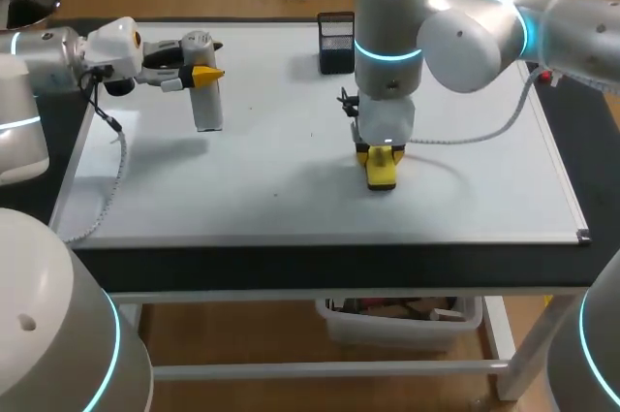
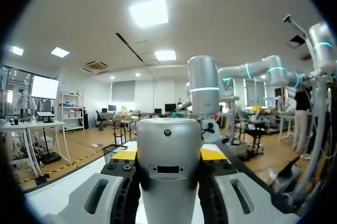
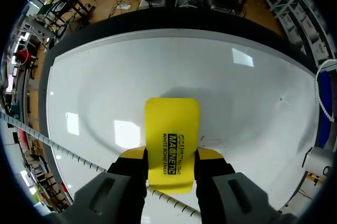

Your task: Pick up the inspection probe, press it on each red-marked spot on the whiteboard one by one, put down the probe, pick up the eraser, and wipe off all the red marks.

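Across the counter (image 1: 291, 265) the whiteboard (image 1: 484, 170) lies flat and covers almost all of it. I can find no red mark on its white face, only a few tiny dark specks, so I judge that the pressing is finished and the wiping is done or nearly done. The right end effector (image 1: 381, 150) has its two fingers closed on the sides of the yellow eraser (image 1: 382, 174), which is pressed on the board a little right of the middle. The left end effector (image 1: 199, 71) is clamped around the inspection probe (image 1: 207, 107) and holds it in the air over the left part of the board, so the probe is not yet put down. Open board lies on every side of the eraser. The near edge is not far, and a black box (image 1: 336, 42) stands at the far edge, well apart from it.
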{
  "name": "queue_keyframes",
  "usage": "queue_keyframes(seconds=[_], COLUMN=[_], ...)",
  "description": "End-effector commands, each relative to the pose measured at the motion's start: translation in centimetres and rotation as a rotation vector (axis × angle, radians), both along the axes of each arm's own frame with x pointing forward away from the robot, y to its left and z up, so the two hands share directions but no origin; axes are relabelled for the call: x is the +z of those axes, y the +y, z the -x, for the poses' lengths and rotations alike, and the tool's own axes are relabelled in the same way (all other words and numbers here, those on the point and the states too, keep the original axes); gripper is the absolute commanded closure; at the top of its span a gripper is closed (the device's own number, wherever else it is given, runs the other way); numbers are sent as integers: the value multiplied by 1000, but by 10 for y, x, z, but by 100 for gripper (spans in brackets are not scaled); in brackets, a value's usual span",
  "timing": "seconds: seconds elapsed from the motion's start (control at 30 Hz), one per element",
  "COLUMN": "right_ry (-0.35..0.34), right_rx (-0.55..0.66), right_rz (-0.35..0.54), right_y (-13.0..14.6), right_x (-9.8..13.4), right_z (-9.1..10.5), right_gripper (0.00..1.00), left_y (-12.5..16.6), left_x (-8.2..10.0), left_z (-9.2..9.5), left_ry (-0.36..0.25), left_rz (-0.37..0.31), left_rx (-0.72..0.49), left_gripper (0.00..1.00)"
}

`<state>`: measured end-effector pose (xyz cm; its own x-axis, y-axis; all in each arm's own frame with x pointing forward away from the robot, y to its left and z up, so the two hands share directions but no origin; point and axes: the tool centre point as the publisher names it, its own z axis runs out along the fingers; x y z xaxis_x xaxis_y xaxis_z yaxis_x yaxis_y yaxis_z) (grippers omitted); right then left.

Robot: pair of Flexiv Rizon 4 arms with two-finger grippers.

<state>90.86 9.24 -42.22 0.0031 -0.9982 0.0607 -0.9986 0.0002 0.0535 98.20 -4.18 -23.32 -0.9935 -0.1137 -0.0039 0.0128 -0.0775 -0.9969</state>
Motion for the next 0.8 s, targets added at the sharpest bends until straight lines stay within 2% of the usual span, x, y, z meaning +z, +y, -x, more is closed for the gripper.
queue_keyframes(seconds=[0.03, 0.17, 0.8], right_ry=[-12, -15, -15], right_rx=[4, -45, -45], right_rz=[20, 36, 36], right_y=[-12, -27, -27], right_x=[20, 30, 30], right_z=[-6, -17, -17], right_gripper=[100, 100, 100], left_y=[-1, -1, -1], left_x=[1, 1, 1], left_z=[1, 1, 1], left_ry=[-3, -3, -3], left_rz=[0, 0, 0], left_rx=[4, 4, 4], left_gripper=[100, 100, 100])
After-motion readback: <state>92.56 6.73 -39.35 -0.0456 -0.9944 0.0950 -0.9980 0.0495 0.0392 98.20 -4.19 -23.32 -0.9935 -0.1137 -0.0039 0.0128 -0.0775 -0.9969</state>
